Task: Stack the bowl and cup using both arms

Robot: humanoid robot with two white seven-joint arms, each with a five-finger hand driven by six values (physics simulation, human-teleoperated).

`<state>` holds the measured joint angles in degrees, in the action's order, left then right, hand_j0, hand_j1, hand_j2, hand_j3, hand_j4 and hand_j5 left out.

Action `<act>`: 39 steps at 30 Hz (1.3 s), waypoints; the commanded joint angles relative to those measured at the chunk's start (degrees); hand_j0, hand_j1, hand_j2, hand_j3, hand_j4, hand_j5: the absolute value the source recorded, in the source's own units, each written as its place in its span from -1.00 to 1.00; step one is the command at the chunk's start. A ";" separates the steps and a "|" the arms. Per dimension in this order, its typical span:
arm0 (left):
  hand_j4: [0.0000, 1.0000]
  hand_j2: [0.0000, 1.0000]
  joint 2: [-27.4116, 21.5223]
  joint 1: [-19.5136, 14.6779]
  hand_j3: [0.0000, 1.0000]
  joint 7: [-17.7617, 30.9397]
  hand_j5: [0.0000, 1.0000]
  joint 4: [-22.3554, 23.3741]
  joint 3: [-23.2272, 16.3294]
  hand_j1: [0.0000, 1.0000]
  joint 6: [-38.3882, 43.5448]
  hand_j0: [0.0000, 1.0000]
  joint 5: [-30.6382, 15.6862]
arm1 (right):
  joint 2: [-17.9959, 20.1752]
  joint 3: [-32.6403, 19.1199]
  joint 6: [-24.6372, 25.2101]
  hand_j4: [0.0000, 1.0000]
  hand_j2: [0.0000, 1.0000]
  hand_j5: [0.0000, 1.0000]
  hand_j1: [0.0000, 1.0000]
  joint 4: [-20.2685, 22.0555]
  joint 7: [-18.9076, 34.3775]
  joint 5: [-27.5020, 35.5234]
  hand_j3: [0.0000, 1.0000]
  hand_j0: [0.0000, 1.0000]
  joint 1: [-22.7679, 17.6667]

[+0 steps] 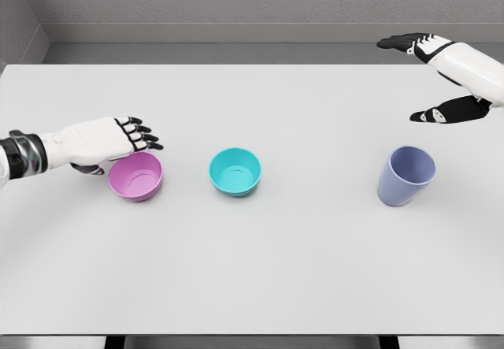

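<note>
A pink bowl [135, 177] stands on the white table [260, 270] at the left. My left hand [118, 146] is right behind and over its far rim, with the fingers extended above it and the thumb low at the bowl's left side; it holds nothing. A teal bowl [235, 171] sits in the middle. At the right stands a lavender cup [405, 176], upright. Above and behind the cup hovers my right hand [429, 77], fingers and thumb spread wide apart, well clear of the cup.
The table's far edge is separated from a grey wall [236, 2] by a strip of grey floor. The front edge runs along the bottom of the view.
</note>
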<state>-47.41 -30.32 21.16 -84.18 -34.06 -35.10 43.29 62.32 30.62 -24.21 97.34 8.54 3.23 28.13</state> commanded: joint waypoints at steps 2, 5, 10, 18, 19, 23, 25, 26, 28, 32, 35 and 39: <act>1.00 1.00 -0.05 0.00 1.00 0.02 1.00 -1.78 -0.04 1.00 0.10 1.00 -0.58 | 0.08 -0.04 0.04 1.00 1.00 1.00 1.00 0.13 -0.01 0.29 1.00 1.00 0.00; 1.00 1.00 -0.76 0.18 1.00 0.37 1.00 -2.83 -0.22 1.00 0.10 1.00 -0.23 | 0.26 -0.04 0.04 1.00 1.00 1.00 1.00 0.13 -0.01 0.29 1.00 1.00 0.00; 1.00 1.00 -1.02 0.09 1.00 0.55 1.00 -2.83 -0.39 1.00 0.10 1.00 1.09 | 0.17 -0.04 0.04 1.00 1.00 1.00 1.00 0.13 -0.10 0.29 1.00 1.00 0.00; 1.00 1.00 -1.20 0.26 1.00 2.31 1.00 -2.83 -0.48 1.00 0.10 1.00 1.97 | 0.08 -0.04 0.04 1.00 1.00 1.00 1.00 0.04 -0.01 0.29 1.00 1.00 0.00; 1.00 1.00 -1.11 0.35 1.00 2.31 1.00 -2.92 -0.66 1.00 0.10 1.00 1.97 | -0.09 -0.04 0.04 1.00 1.00 1.00 1.00 -0.05 -0.10 0.29 1.00 1.00 0.00; 1.00 1.00 -0.84 0.35 1.00 2.22 1.00 -4.06 -0.74 1.00 0.10 1.00 1.80 | 0.08 -0.04 0.04 1.00 1.00 1.00 1.00 0.04 -0.01 0.29 1.00 1.00 -0.09; 1.00 1.00 -0.67 0.79 1.00 2.22 1.00 -4.85 -0.74 1.00 0.10 1.00 1.80 | -0.18 -0.04 0.04 1.00 1.00 1.00 1.00 -0.05 -0.01 0.29 1.00 1.00 -0.09; 1.00 1.00 -0.67 0.70 1.00 2.13 1.00 -4.85 -0.74 1.00 0.10 1.00 1.62 | -0.18 -0.04 0.04 1.00 1.00 1.00 1.00 -0.05 -0.01 0.29 1.00 1.00 -0.09; 1.00 1.00 -0.93 0.70 1.00 2.13 1.00 -4.94 -0.66 1.00 0.10 1.00 1.27 | -0.18 -0.04 0.04 1.00 1.00 1.00 1.00 -0.13 -0.01 0.29 1.00 1.00 -0.09; 1.00 1.00 -1.11 0.79 1.00 2.13 1.00 -5.03 -0.74 1.00 0.10 1.00 1.27 | -0.18 -0.04 0.04 1.00 1.00 1.00 1.00 -0.14 -0.01 0.29 1.00 1.00 -0.09; 1.00 1.00 -1.28 0.88 1.00 2.31 1.00 -5.21 -0.74 1.00 0.10 1.00 1.36 | -0.18 -0.04 0.04 1.00 1.00 1.00 1.00 -0.13 -0.10 0.29 1.00 1.00 -0.09; 1.00 1.00 -1.20 0.97 1.00 2.31 1.00 -5.47 -0.74 1.00 0.10 1.00 1.36 | -0.27 -0.04 0.04 1.00 1.00 1.00 1.00 -0.22 -0.10 0.29 1.00 1.00 -0.09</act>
<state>-48.55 -29.27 23.48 -89.54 -34.84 -35.10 44.88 62.02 30.62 -24.21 97.13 8.52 3.23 28.04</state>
